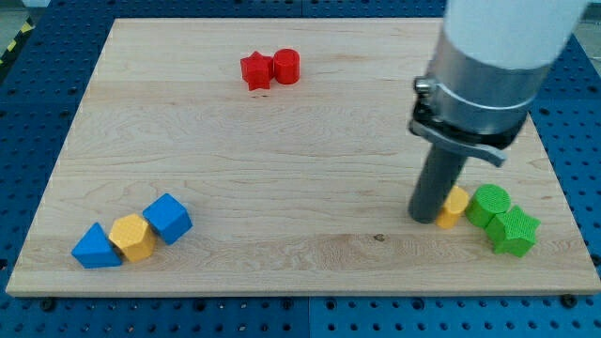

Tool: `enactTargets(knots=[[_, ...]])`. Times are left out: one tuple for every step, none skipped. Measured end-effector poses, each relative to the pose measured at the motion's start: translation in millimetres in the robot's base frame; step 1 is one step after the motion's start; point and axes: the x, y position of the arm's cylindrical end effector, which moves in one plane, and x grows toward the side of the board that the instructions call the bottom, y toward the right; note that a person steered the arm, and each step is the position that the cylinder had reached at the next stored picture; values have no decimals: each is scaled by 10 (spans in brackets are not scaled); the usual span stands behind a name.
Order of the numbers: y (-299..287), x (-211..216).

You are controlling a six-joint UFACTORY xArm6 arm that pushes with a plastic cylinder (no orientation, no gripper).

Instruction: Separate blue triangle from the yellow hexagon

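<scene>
While my tip (425, 218) sits low at the view's right, I count eight blocks on the worktop (282, 178): two blue, two yellow, two green-side pieces and two red ones make eight, so let me list them. Blue triangle (95, 248), yellow hexagon (131, 237) and blue cube (169, 218) touch in a row at 8 o'clock, its long axis rising toward 2 o'clock. The triangle's apex points toward 12 o'clock, near the bottom edge and left corner. Red star (254, 70) and red cylinder (286, 66) touch at 12 o'clock. My tip touches a small yellow block (454, 207); green cylinder (488, 203) and green star (514, 231) lie just beyond. Open board fills the middle. This rod carries no fingers.
</scene>
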Motion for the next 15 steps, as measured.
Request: enactTargets(knots=[[306,0],[344,0],[99,0],[-319,20],[-800,390],[-1315,674],[-1392,679],[-1633,730],[-1792,750],[-1953,746],[-2363,743],[-2438,745],[-2213,616],[-2117,290],[-2117,-211]])
